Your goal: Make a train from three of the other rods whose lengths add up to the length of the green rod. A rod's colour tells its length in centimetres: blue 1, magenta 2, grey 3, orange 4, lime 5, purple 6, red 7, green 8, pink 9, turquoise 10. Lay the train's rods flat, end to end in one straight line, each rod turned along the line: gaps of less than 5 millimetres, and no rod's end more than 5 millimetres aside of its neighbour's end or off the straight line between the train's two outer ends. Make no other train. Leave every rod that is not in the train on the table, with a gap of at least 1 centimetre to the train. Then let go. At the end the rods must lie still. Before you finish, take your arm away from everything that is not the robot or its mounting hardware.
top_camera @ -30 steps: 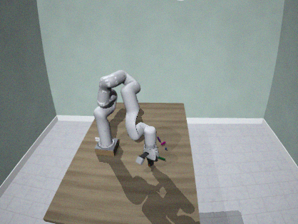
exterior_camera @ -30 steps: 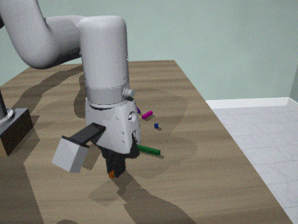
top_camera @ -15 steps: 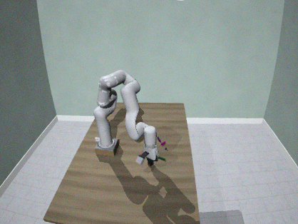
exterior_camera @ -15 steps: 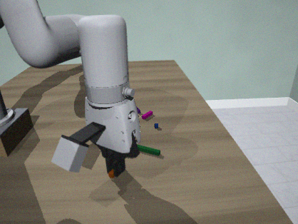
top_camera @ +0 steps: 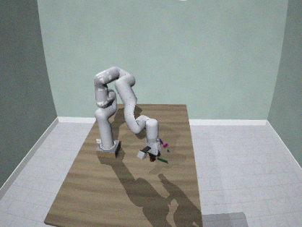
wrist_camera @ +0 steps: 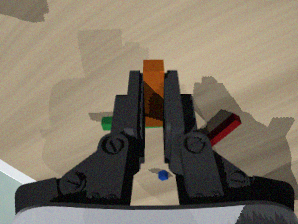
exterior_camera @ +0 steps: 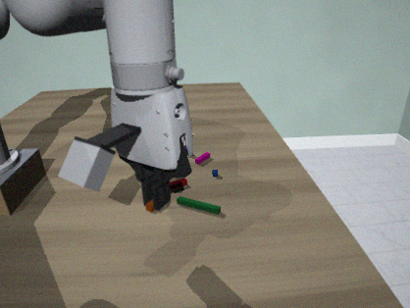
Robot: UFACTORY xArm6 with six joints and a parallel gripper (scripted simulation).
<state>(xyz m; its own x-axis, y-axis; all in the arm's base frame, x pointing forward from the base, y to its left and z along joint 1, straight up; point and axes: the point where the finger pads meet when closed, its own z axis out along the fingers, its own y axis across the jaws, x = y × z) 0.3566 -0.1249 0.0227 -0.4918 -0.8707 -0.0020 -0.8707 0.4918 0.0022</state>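
Gripper (top_camera: 152,158) (exterior_camera: 156,207) (wrist_camera: 153,90) is clamped on the orange rod (top_camera: 151,160) (exterior_camera: 150,206) (wrist_camera: 153,67), upper middle of the wrist view, so I'd set it down flat, clear of green.

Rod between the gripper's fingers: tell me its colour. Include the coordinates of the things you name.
Orange (exterior_camera: 150,206) (wrist_camera: 153,72); the wrist view shows it best.
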